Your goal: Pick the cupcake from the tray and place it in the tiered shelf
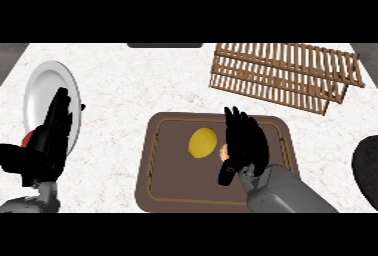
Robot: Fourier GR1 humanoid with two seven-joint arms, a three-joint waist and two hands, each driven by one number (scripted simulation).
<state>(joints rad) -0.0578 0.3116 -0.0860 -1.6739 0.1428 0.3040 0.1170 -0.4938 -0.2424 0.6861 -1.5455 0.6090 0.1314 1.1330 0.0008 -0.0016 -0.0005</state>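
Right hand point(242, 145) is sitting over the brown tray point(166, 190), forearm coming in from the lower edge, fingers pointing up the view and lying fairly straight and close together, thumb hanging down on the inner side. Cupcake point(224, 151) is showing only as a small orange-pink patch just left of those fingers, tucked against the palm and mostly hidden; cannot tell whether the fingers are touching it or curling round it. It is lying inside the tray's rim. Yellow oval item, likely a lemon point(203, 142), is lying on the tray just left of the cupcake patch, near the thumb side of the right hand, apart from the fingers.

Wooden slatted tiered shelf point(288, 75) is standing beyond the right fingertips, up and to the right, well apart from the hand.

Left hand point(52, 132) is showing at the left edge, fingers straight and pointing up, resting over the lower part of a white plate point(44, 82). Small red thing point(27, 138) is peeking out at the left of that hand, identity unclear.

Dark rounded object point(367, 170) is sitting at the right edge, cut off. White speckled counter point(133, 80) is lying under everything.
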